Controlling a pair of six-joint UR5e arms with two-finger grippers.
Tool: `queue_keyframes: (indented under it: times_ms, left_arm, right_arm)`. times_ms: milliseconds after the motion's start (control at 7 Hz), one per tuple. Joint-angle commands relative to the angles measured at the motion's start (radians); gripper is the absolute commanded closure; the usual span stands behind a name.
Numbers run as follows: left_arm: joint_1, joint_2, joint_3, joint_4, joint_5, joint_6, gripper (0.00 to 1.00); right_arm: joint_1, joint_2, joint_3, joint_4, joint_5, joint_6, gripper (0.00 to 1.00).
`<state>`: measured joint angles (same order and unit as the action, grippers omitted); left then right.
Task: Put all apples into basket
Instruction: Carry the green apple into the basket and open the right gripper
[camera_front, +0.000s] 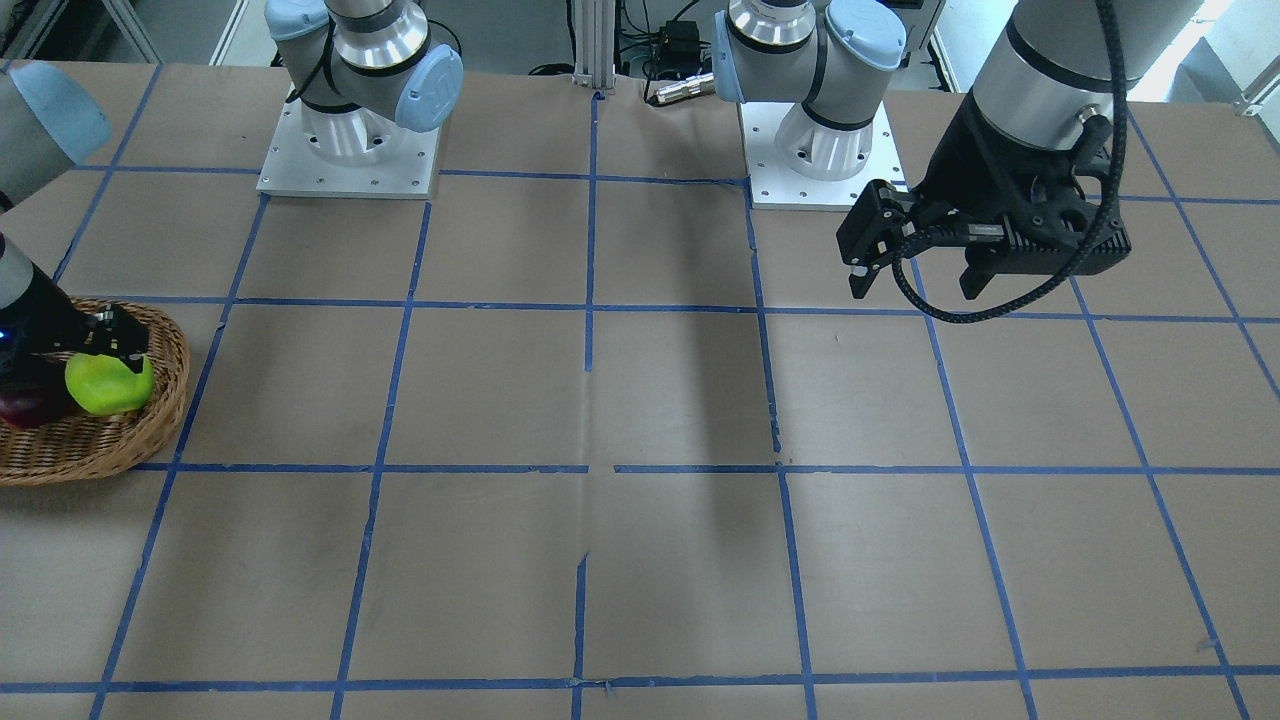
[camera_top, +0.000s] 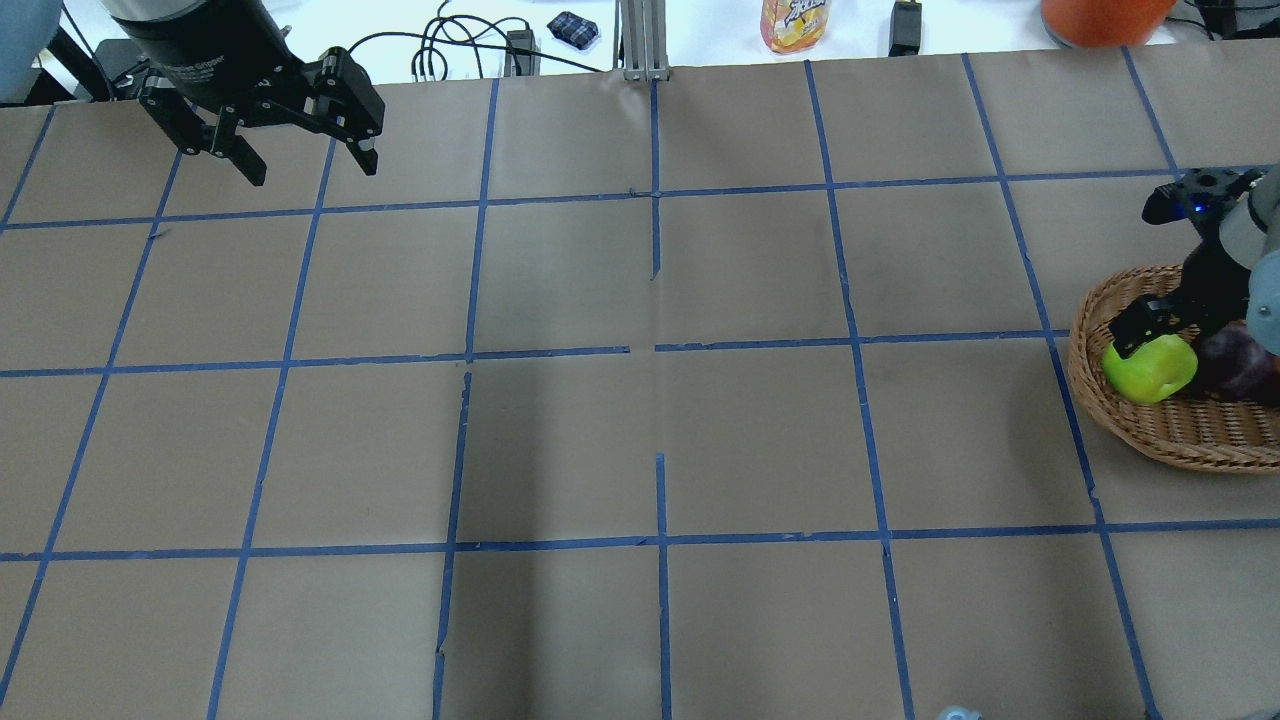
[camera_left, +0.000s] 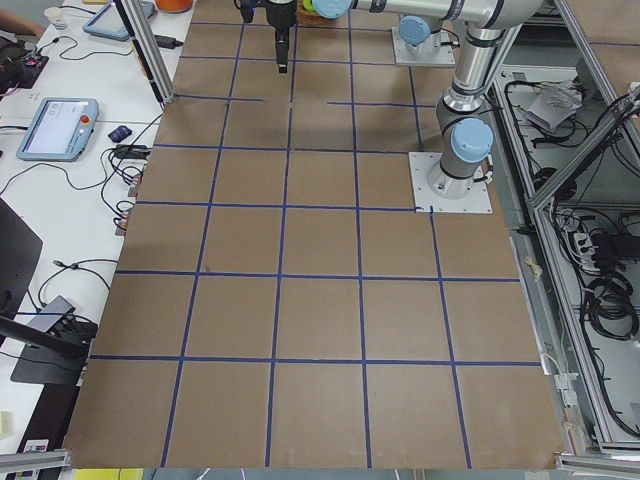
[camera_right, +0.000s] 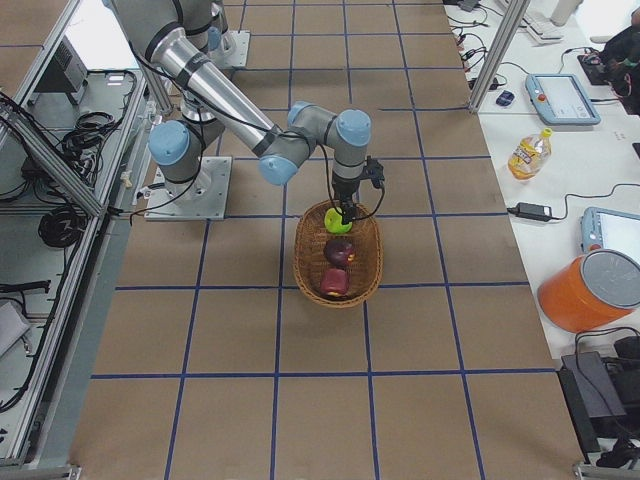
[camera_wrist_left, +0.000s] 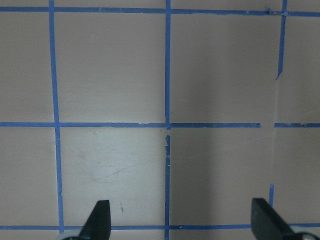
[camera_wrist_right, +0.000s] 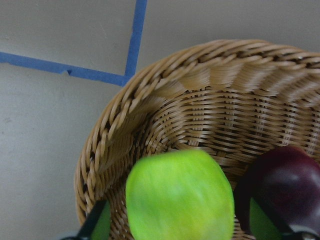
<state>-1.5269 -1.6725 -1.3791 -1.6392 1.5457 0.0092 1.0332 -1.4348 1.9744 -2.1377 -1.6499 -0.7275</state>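
The wicker basket sits at the table's right end, also seen from the side as the basket. Inside it lie the green apple, the dark maroon apple and the red apple. My right gripper hovers over the basket's end, open. In the right wrist view the green apple looks blurred between the spread fingers without touching them, beside the maroon apple. My left gripper hangs open and empty above the far left of the table; its fingertips show bare paper between them.
Both arm bases are bolted at the robot's side. Beyond the table's far edge stand a juice bottle, an orange bucket, cables and a charger. Blue tape gridlines cover the brown paper.
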Motion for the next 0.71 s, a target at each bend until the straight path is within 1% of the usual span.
queue_keyframes:
  times_ms: [0,143,286,429,571]
  left_arm:
    - [0.005,0.000,0.000,0.001,-0.006,0.000,0.00]
    - [0.005,0.000,0.000,-0.001,-0.006,0.000,0.00]
    - [0.005,0.000,-0.003,-0.001,-0.006,0.000,0.00]
    - [0.005,-0.001,-0.003,-0.001,-0.007,-0.002,0.00]
    - [0.005,-0.003,-0.003,-0.001,-0.009,-0.002,0.00]
  right_arm:
    - [0.005,-0.126,-0.119,0.271,0.047,0.052,0.00]
    - [0.034,-0.145,-0.244,0.462,0.073,0.148,0.00]
    - [0.100,-0.151,-0.385,0.636,0.073,0.249,0.00]
    - [0.184,-0.150,-0.479,0.742,0.076,0.419,0.00]
    - [0.279,-0.151,-0.495,0.748,0.068,0.539,0.00]
